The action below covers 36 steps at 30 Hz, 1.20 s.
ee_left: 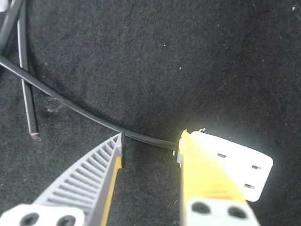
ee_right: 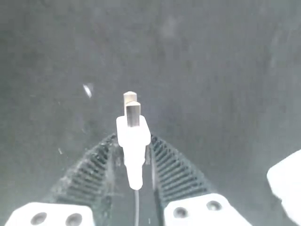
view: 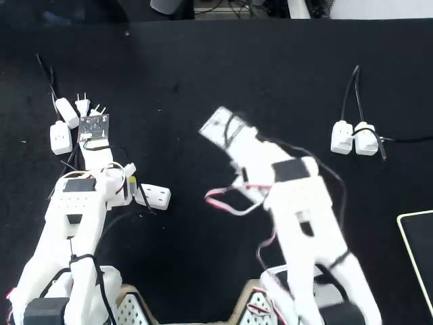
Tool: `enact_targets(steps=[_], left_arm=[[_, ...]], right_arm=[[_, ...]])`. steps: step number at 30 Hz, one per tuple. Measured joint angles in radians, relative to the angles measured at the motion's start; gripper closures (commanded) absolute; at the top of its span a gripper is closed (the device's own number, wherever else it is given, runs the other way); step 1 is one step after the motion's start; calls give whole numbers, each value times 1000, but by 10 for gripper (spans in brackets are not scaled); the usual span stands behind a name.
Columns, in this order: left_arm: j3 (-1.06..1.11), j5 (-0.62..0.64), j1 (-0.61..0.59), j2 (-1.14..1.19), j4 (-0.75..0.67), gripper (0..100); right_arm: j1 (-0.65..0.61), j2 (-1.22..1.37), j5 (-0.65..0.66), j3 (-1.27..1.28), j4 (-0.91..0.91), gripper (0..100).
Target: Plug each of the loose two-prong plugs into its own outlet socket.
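Observation:
My right gripper (ee_right: 133, 141) is shut on a white two-prong plug (ee_right: 133, 129), whose prongs point away from the wrist above the black mat; its thin cord runs back between the fingers. In the high view this gripper (view: 245, 175) hangs over the middle of the table. My left gripper (ee_left: 151, 139) is open and straddles a black cord (ee_left: 70, 106) right where it enters a white outlet socket (ee_left: 235, 165), which lies against one finger. From above, that socket (view: 154, 197) lies beside the left gripper (view: 133, 188).
At the far left lie two loose plugs (view: 82, 105) with prongs up, a white socket block (view: 61, 139) and tangled cords. A plug joined to a socket (view: 353, 137) lies at the right. A dark tray (view: 418, 257) sits at the right edge.

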Motion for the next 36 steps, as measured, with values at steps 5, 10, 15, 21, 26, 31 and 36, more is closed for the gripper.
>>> enact_targets(steps=[5,10,15,21,26,31,36], left_arm=[[0,0,-11,-8,0,805],[64,43,-58,-144,0,805],[176,52,-64,-364,0,805],[298,52,-40,-651,0,805],[390,52,29,-853,6,805],[411,52,74,-1014,89,805],[440,52,112,-1126,152,805]], right_arm=[[-170,-124,-86,107,-101,988],[-376,-163,-203,273,-341,988],[-463,-163,-224,479,-658,988],[-473,-163,-417,617,-934,988],[-493,-164,-482,623,-977,988],[-597,-164,-486,643,-980,988],[-632,-166,-486,643,-980,988]])
